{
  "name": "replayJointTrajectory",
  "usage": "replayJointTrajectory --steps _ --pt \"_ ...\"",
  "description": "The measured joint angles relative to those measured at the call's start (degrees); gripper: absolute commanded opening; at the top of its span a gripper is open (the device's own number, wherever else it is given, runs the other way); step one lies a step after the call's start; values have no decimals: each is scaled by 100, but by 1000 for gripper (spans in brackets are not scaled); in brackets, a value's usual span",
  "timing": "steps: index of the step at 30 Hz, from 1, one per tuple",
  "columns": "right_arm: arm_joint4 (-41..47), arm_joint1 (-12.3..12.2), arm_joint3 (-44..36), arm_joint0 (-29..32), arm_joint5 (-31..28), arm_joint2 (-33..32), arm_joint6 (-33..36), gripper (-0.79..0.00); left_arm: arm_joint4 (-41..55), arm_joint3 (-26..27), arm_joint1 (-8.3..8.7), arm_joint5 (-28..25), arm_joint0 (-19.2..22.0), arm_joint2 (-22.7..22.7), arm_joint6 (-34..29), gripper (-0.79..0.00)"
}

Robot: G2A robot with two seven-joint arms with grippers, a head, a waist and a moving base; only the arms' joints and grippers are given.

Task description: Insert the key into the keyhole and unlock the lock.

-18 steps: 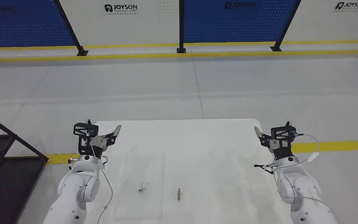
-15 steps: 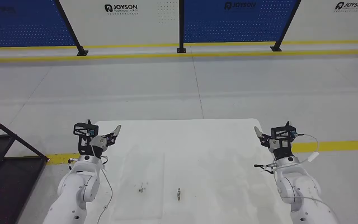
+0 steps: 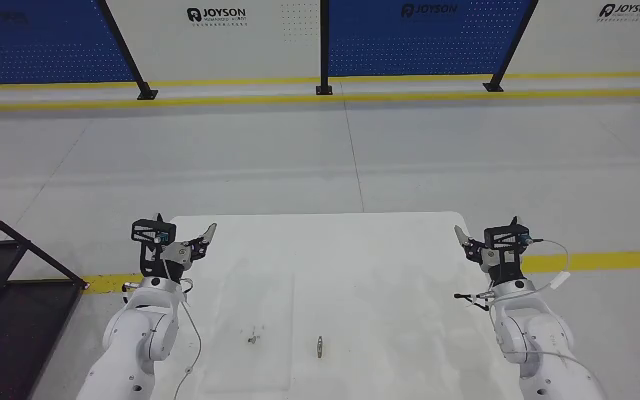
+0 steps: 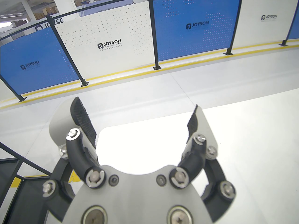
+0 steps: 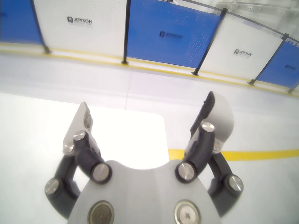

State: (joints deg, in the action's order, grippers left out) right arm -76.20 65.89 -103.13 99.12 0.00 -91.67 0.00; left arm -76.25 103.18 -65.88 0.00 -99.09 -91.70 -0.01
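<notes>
The left gripper [image 4: 136,108] is spread wide with nothing between its ribbed black pads [image 4: 83,120]. It hangs over the far left corner of the white table [image 3: 380,270]. The right gripper [image 5: 146,100] is likewise splayed apart and empty, above the far right corner. In the top view the two sit at opposite side edges of the table, left [image 3: 205,236] and right [image 3: 462,238], well apart from each other.

The task's things lie near the table's near edge, roughly midway between the arms and far from both grippers. There is a slim metal piece [image 3: 318,346], dark grey and lying flat, and to its left a paler metal piece [image 3: 253,338] with a knobby outline. They are close but not touching. They are too small to say which is the key and which the lock.

The tabletop between the grippers and these pieces is bare white. Its far corners are rounded. A black frame [image 3: 35,255] stands just off the left side. Beyond the far edge is open grey floor [image 3: 340,150], then a yellow line [image 3: 250,100] and a fence [image 3: 420,35] of blue and white panels.
</notes>
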Motion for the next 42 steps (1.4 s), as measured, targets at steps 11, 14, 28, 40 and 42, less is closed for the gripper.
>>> replayJointTrajectory --steps 11,14,28,40,42 --pt "0 0 0 0 0 0 0 0 -1197 1300 97 -996 -1256 -192 -479 0" --pt "0 0 0 0 0 0 0 0 -1111 1653 121 -1505 -2007 -330 -750 0" --pt "0 0 0 0 0 0 0 0 -598 2149 114 -1782 -3028 -181 -2742 0" --pt "0 0 0 0 0 0 0 0 -514 2132 105 -1743 -2989 -150 -2755 0" --pt "0 0 0 0 0 0 0 0 -232 2112 93 -1675 -2894 -51 -2916 0"
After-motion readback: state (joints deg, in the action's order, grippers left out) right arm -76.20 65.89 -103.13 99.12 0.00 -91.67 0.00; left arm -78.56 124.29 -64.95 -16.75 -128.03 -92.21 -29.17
